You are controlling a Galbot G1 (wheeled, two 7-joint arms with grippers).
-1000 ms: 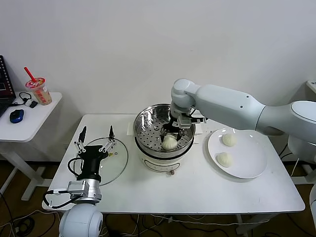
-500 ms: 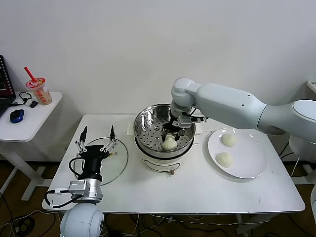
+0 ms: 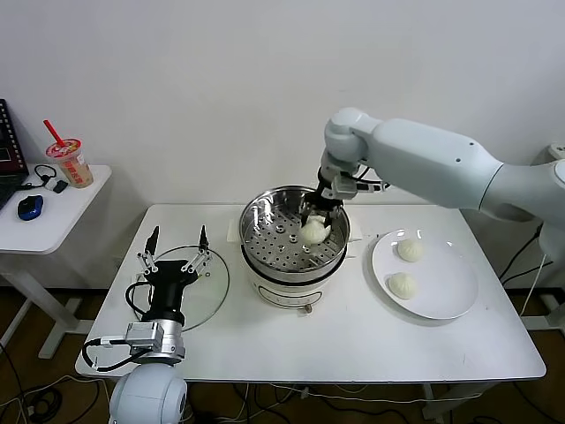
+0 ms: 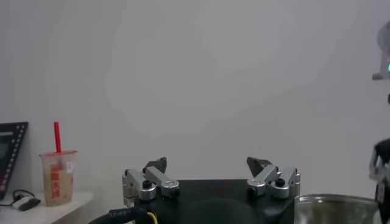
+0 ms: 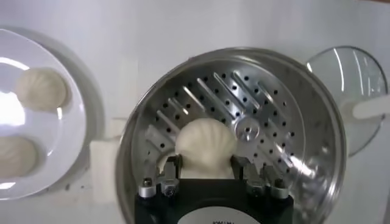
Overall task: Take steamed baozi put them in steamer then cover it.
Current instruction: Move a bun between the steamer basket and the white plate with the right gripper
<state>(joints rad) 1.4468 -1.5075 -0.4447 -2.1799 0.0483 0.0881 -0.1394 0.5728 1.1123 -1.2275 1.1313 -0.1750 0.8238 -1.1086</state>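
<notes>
side desk (image 3: 53,212): far left, apart from the main desk, carrying a blue mouse (image 3: 29,207) and a drink cup (image 3: 70,161) with a red straw.
left pincer (image 3: 174,245): parked at the near left of the desk (image 3: 353,344), pointing up over the glass lid, its fingers spread wide and holding nothing.
glass lid (image 3: 208,281): lying flat on the desk, left of the steamer, partly hidden behind the left pincer.
steamer (image 3: 265,238): middle of the desk, uncovered, the perforated tray showing inside.
right pincer (image 3: 315,221): reaching in over the right part of the steamer, closed on one steamed baozi (image 5: 205,148) from both sides; the bun is held just above the tray.
second bun in steamer: a pale edge shows under the held one in the right wrist view; I cannot tell more.
plate (image 3: 450,283): right of the steamer, holding two more baozi (image 3: 409,250), one farther, one nearer, close together.
</notes>
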